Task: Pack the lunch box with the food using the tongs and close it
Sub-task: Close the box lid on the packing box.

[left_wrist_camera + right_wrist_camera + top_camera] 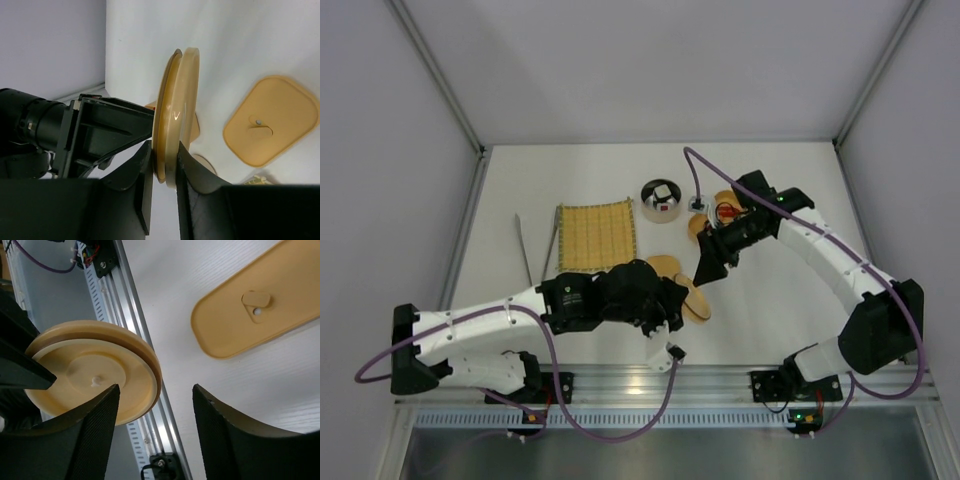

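A round tan lid (pixel 176 115) stands on edge, and my left gripper (pixel 164 148) is shut on its rim; from above the lid (pixel 697 299) hangs near the table's front. My right gripper (pixel 156 388) is open, its left finger (pixel 95 430) just in front of the lid's face (pixel 95 380) with nothing between the jaws. The lunch box's flat oblong lid (pixel 252 310) lies on the table, partly under my left arm (pixel 663 265). The lunch box (pixel 725 198) is mostly hidden by my right arm. The tongs (pixel 525 252) lie left of the mat. One white food piece (pixel 662 192) sits in the steel bowl.
A square woven yellow mat (pixel 597 237) lies at centre left. The steel bowl (pixel 660 207) stands just to the right of it. The aluminium rail (pixel 720 380) runs along the near edge, below the held lid. White walls enclose the table on three sides.
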